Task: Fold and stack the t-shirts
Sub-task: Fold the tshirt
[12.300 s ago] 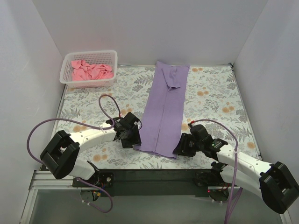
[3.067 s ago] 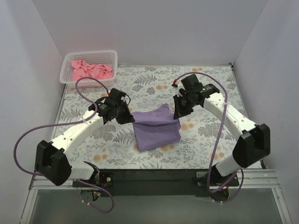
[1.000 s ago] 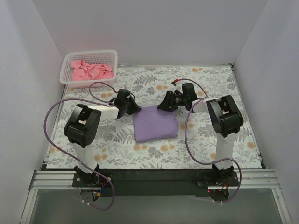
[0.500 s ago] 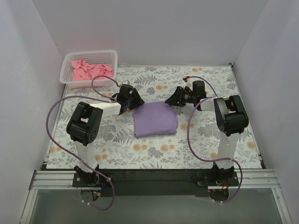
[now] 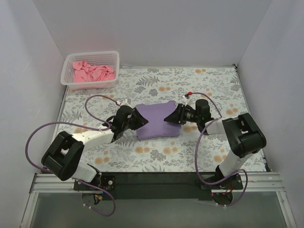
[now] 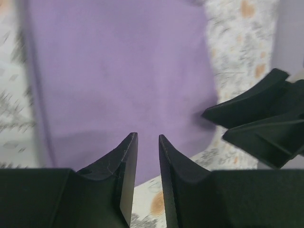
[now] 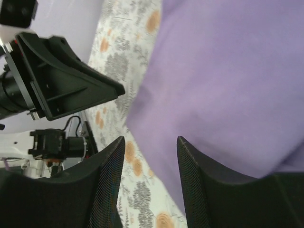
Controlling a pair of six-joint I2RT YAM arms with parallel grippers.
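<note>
The lavender t-shirt point(image 5: 156, 122) lies folded into a small rectangle mid-table, also visible in the left wrist view point(image 6: 118, 71) and the right wrist view point(image 7: 228, 71). My left gripper point(image 5: 136, 120) is at its left edge, jaws a narrow gap apart with nothing between them point(image 6: 147, 137). My right gripper point(image 5: 171, 117) is at the shirt's right edge, open and empty point(image 7: 149, 140). The two grippers face each other across the cloth. Salmon-pink t-shirts point(image 5: 92, 71) lie crumpled in the basket.
The white mesh basket point(image 5: 66, 80) stands at the far left corner. The floral tablecloth point(image 5: 213, 90) covers the table, with white walls on three sides. Purple cables loop off both arms over the cloth.
Both grippers have drawn back from the shirt's far corners toward the near side and now flank its left and right edges. The folded shirt stays put.
</note>
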